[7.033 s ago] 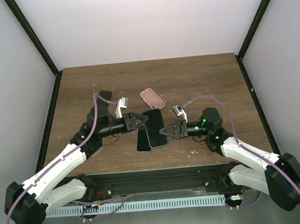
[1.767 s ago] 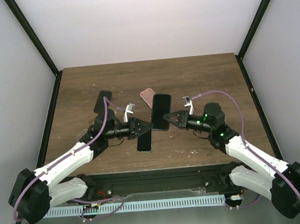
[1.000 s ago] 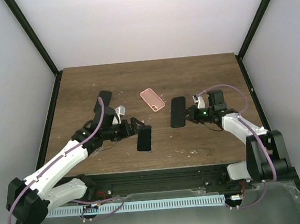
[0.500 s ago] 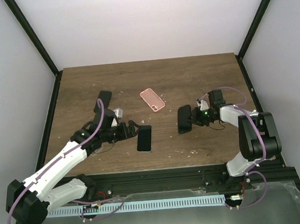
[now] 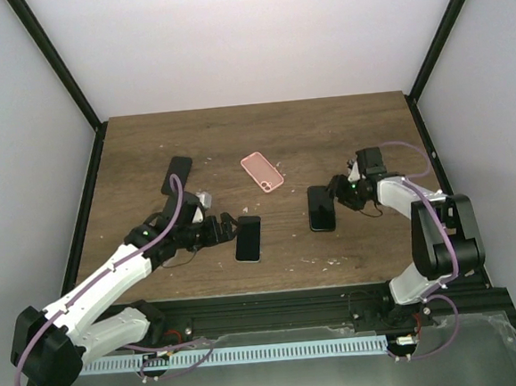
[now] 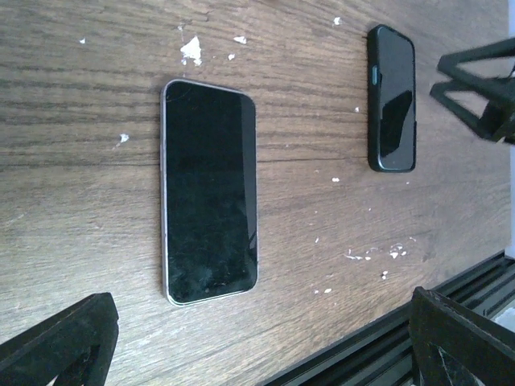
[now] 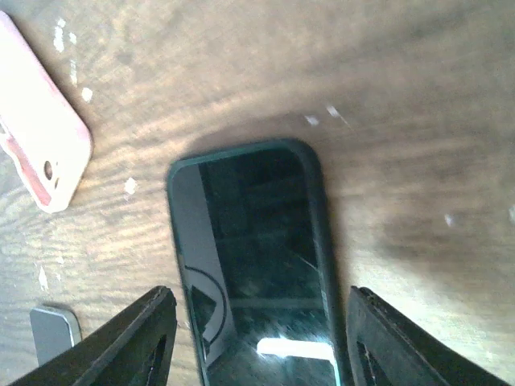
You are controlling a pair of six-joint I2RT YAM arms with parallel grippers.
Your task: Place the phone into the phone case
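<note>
A phone in a dark green case [image 5: 321, 209] lies flat on the table, screen up, right of centre. My right gripper [image 5: 335, 197] is open at its right end, one finger on each side of it [image 7: 256, 257], with gaps showing. A bare phone with a silver rim [image 5: 249, 238] [image 6: 209, 213] lies left of centre. My left gripper [image 5: 224, 229] stands wide open just left of it, with nothing between its fingers [image 6: 56, 346]. The cased phone [image 6: 392, 98] also shows in the left wrist view.
A pink phone case [image 5: 263, 171] [image 7: 36, 153] lies behind the two phones. A flat black item [image 5: 177, 174] lies at the back left. White flecks dot the wood. The table's front edge and a black rail [image 6: 451, 281] run close to the left gripper.
The right gripper carried the cased phone to the right, laid it flat on the table and opened. The left gripper drew back a little to the left, still open.
</note>
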